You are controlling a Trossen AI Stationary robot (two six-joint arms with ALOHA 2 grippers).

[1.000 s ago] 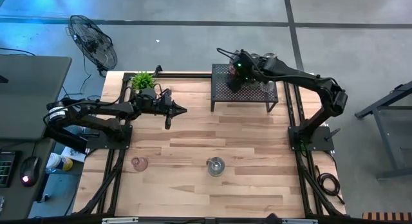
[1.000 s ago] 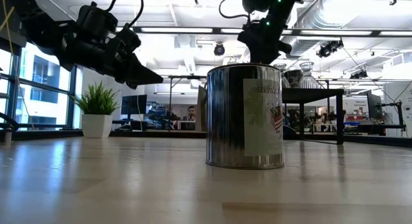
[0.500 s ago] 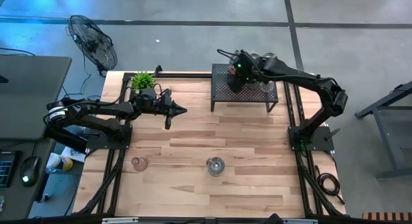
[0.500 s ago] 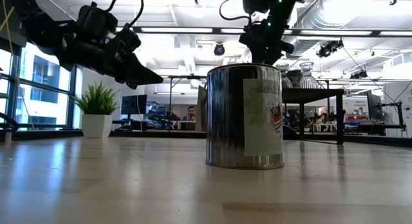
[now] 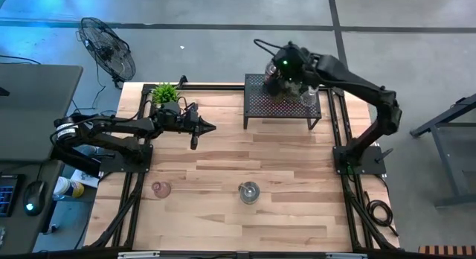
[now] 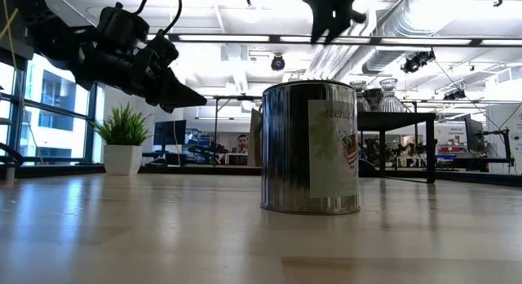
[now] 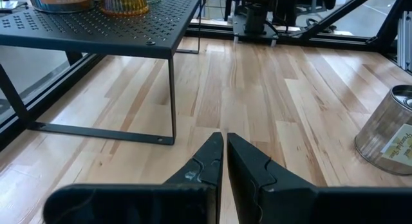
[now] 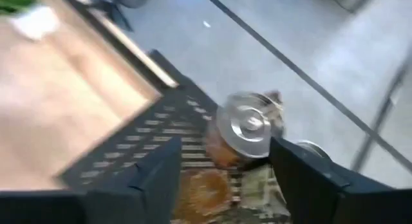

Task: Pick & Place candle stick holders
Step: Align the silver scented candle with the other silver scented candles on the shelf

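Several small glass candle stick holders stand on the black mesh rack (image 5: pixel 282 110) at the table's far side. In the right wrist view a silvery tin-like holder and an amber one (image 8: pixel 206 188) show. My right gripper (image 5: pixel 275 79) hangs open and empty above them, a finger on either side (image 8: pixel 224 147). A pink holder (image 5: pixel 161 189) and a silvery tin-like holder (image 5: pixel 249 192) stand on the table near its front. My left gripper (image 5: pixel 208 127) is shut and empty above the table, left of the rack. It also shows in the left wrist view (image 7: pixel 224 147).
A green potted plant (image 5: pixel 165 91) stands at the far left corner. The silvery holder (image 6: pixel 311 147) fills the middle of the low view. Bare wood lies between the rack and the two holders near the front.
My right gripper has risen from just over the rack's top and gone a little toward the far edge. It now hangs well above the holders. My left arm has kept still.
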